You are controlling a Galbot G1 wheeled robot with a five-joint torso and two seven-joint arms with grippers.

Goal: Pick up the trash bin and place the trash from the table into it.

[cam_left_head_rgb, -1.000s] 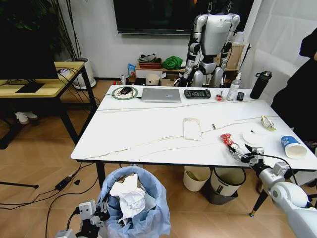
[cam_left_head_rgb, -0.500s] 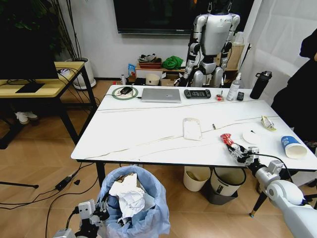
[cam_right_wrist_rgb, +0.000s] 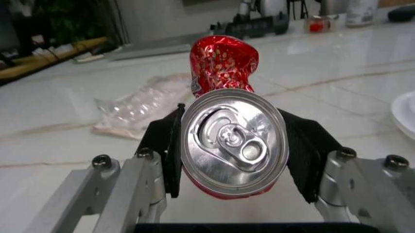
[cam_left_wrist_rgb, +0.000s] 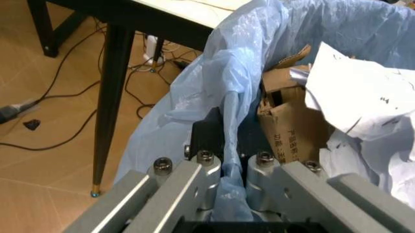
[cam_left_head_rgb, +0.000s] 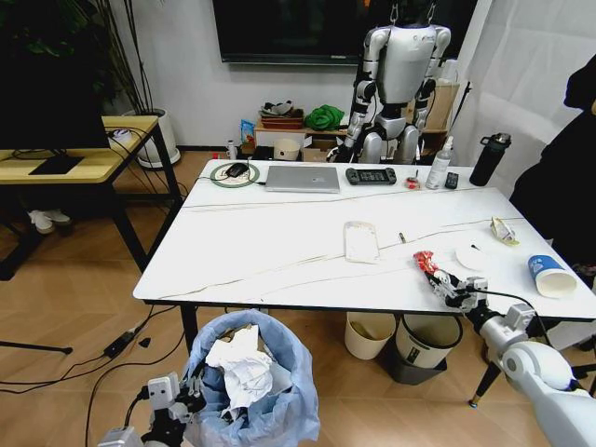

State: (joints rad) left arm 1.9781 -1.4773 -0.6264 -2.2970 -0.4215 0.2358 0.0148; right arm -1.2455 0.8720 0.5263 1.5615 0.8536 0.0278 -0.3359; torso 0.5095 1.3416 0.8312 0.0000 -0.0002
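The trash bin [cam_left_head_rgb: 247,382], lined with a crinkled light-blue bag, hangs low in front of the table [cam_left_head_rgb: 279,251]. My left gripper [cam_left_head_rgb: 182,400] is shut on its bag rim [cam_left_wrist_rgb: 227,160]. Inside lie crumpled white paper [cam_left_wrist_rgb: 363,97] and brown cardboard [cam_left_wrist_rgb: 292,126]. The crushed red can [cam_left_head_rgb: 426,262] lies near the table's front right edge. My right gripper [cam_left_head_rgb: 452,287] is closed on the can [cam_right_wrist_rgb: 224,63], with the pads [cam_right_wrist_rgb: 170,145] against either side. A clear wrapper [cam_left_head_rgb: 360,240], a white lid [cam_left_head_rgb: 475,258] and a blue-white paper cup [cam_left_head_rgb: 549,276] lie on the table.
A laptop [cam_left_head_rgb: 303,178], a game controller [cam_left_head_rgb: 371,175] and bottles [cam_left_head_rgb: 489,158] stand along the far edge. A small yellow wrapper [cam_left_head_rgb: 504,231] lies at the right. Two other bins [cam_left_head_rgb: 405,340] stand under the table. A yellow desk [cam_left_head_rgb: 65,154] is at the left, and a person stands at the right edge.
My right gripper has slid forward along the table, bringing its fingers around the red can. The left gripper and the bin have not moved.
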